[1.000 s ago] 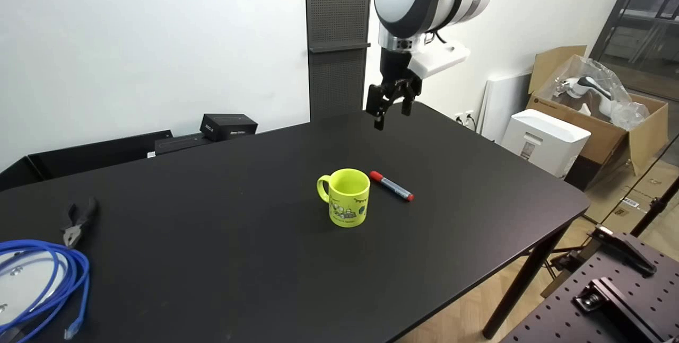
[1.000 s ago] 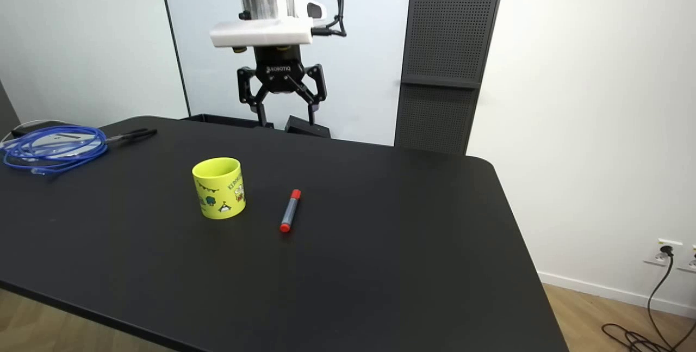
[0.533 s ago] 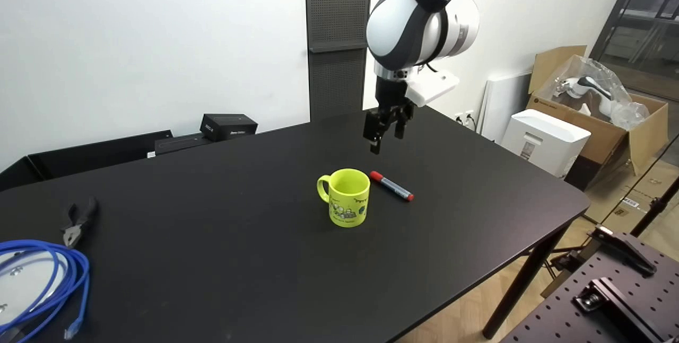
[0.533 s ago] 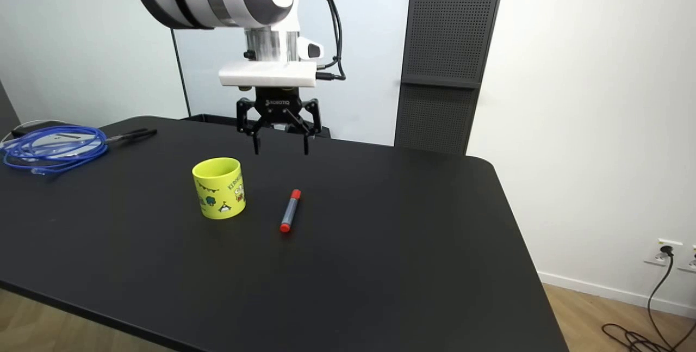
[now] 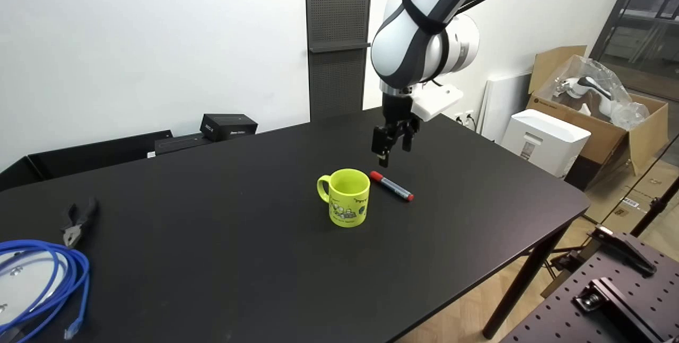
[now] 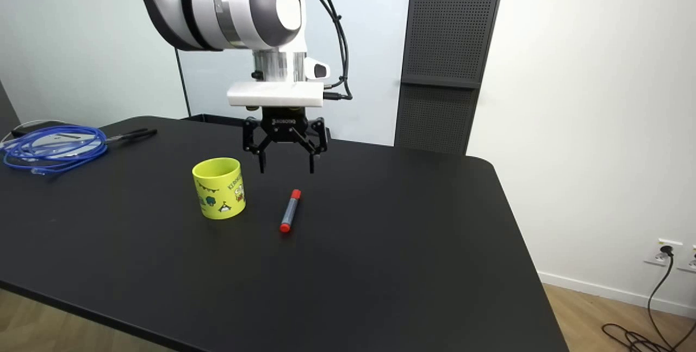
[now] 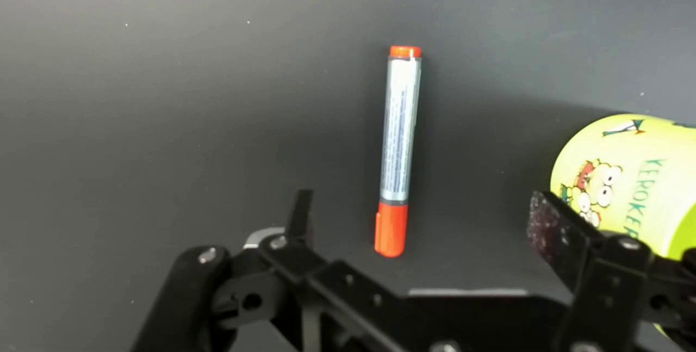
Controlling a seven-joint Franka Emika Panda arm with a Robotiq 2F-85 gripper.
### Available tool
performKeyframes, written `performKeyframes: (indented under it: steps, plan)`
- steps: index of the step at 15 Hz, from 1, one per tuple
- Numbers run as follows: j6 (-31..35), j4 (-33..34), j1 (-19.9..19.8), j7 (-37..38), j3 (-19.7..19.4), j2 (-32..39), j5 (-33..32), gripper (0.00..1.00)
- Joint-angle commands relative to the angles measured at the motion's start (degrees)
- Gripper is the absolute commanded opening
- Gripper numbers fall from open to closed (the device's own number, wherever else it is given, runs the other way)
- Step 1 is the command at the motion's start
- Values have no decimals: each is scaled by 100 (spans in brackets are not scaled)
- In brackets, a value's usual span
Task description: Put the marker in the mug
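White walls (image 5: 154, 46) and a dark perforated panel (image 5: 339, 19) stand behind a black table (image 5: 238, 258). At the far left of an exterior view, a blue Ethernet cable (image 5: 78, 262) lies coiled over a white plate (image 5: 21, 287), with black-handled pliers (image 5: 75, 228) just beside it. Farther along, at the table's back edge, sits a small black box (image 5: 229, 127) with pale lettering. Next comes the yellow-green mug (image 5: 348, 200), upright on the table, its handle to the left and a cartoon print on its side. To its right, near but apart, the red-capped marker (image 5: 392, 186) lies flat, its grey barrel red at both ends. Above the table, near the capped end, hangs the Robotiq gripper (image 5: 395, 152) of the Franka arm (image 5: 395, 50), fingers pointing down. Its jaws stand wide apart; from the wrist, the red cap shows through the gap between the fingertips, and the mug partly behind the finger at that view's right. Farther right, beyond the table, are a white box-shaped unit (image 5: 546, 139) and an open cardboard box (image 5: 604, 141) with clear plastic wrap (image 5: 631, 112) inside. At the right edge, a dark perforated board (image 5: 650, 295) carries black fittings (image 5: 626, 253).
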Motion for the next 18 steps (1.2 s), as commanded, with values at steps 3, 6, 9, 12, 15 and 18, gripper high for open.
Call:
performKeyframes:
  steps: [3,6,9,12,15,18]
  plan:
    - [150,-28,16,215,-101,182,-286,100]
    - [177,3,50,280,-119,308,-402,100]
    - [175,31,56,326,-141,444,-483,100]
    - [147,61,91,407,-179,581,-565,100]
    - [119,74,101,468,-193,677,-599,100]
    - [114,79,105,525,-200,744,-631,75]
